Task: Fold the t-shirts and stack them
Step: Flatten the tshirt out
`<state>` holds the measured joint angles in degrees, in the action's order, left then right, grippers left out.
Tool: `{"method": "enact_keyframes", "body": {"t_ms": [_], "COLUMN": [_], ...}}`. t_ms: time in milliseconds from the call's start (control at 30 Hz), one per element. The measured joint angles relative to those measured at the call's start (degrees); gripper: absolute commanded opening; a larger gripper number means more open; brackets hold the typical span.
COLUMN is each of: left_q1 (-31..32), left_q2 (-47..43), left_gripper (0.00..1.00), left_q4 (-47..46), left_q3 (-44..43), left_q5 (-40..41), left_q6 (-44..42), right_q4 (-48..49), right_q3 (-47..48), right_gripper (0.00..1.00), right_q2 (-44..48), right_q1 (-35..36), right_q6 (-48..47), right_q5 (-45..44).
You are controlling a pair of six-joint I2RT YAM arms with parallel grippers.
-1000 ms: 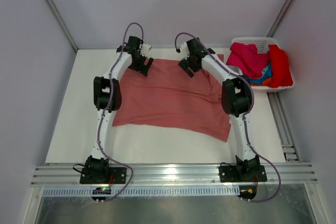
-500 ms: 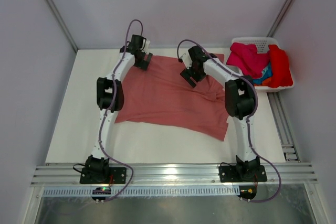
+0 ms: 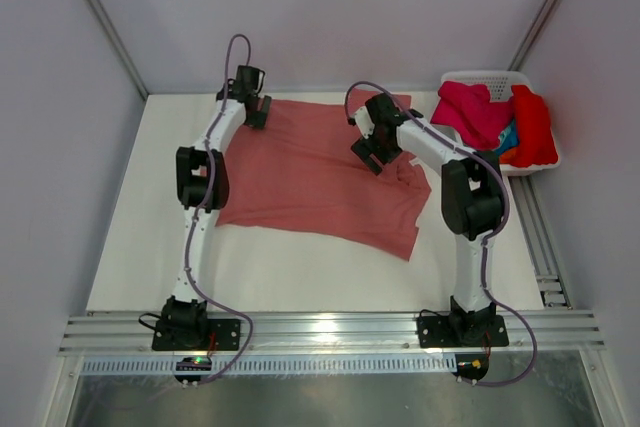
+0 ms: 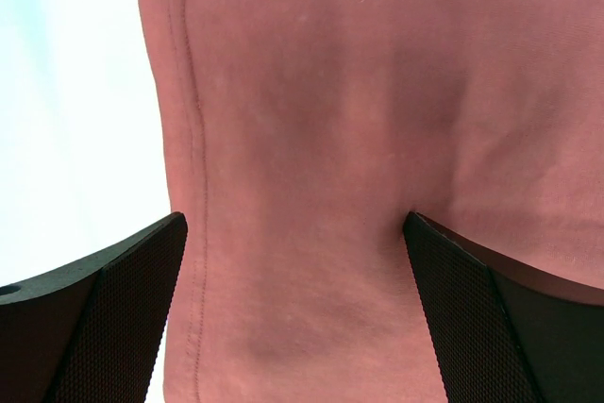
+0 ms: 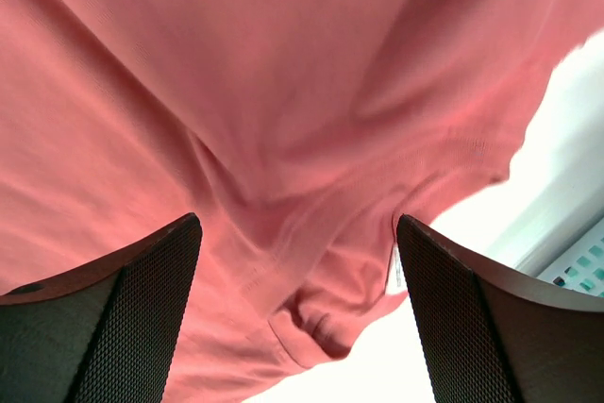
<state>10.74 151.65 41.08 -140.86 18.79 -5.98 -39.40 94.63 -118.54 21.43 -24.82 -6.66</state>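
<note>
left wrist: left gripper [image 4: 294,233] has its jaws wide apart and holds nothing, above the stitched side edge of the salmon t-shirt [image 4: 321,92], near the far edge of the table [image 3: 130,237]. right gripper [image 5: 297,233] likewise wide open and empty, over rumpled folds at the shirt's right side. shirt lies spread mid-table. white basket [image 3: 480,75] at the far right corner holds a magenta shirt [image 3: 468,107] and a red shirt [image 3: 535,127].

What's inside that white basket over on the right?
The basket holds a crumpled magenta shirt and a red shirt, with slivers of blue cloth and orange cloth between them. Anything beneath that pile is covered.
</note>
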Motion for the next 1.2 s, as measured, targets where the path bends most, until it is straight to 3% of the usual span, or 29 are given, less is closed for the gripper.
{"method": "enact_keyframes", "body": {"t_ms": [367,567,800,1067,1200], "left_q1": [-7.19,-8.13,-8.24,-9.49,-12.0], "left_q2": [-3.85,-4.66,-5.4,-8.2,-14.16], "left_gripper": [0.99,0.99,0.99,0.99,0.99], "left_q4": [1.79,3.1,7.1,18.6,21.2], "left_q3": [5.81,6.84,6.84,7.02,12.24], "left_q5": [0.48,0.74,-1.4,-8.44,-11.56], "left_q6": [2.6,2.45,0.81,-0.17,-0.24], "right_q4": [2.71,4.2,7.41,12.61,13.51], "right_q3": [-1.18,-2.84,-10.8,-25.38,-30.25], "right_gripper": [0.88,0.88,0.88,0.88,0.88], "right_q2": [-1.62,-2.27,1.73,11.3,14.84], "right_q1": [0.0,0.0,0.07,0.11,0.07], "right_q6": [1.84,2.62,2.75,2.58,2.58], "right_q5": [-3.78,-7.76,-11.32,-14.64,-15.76]}}
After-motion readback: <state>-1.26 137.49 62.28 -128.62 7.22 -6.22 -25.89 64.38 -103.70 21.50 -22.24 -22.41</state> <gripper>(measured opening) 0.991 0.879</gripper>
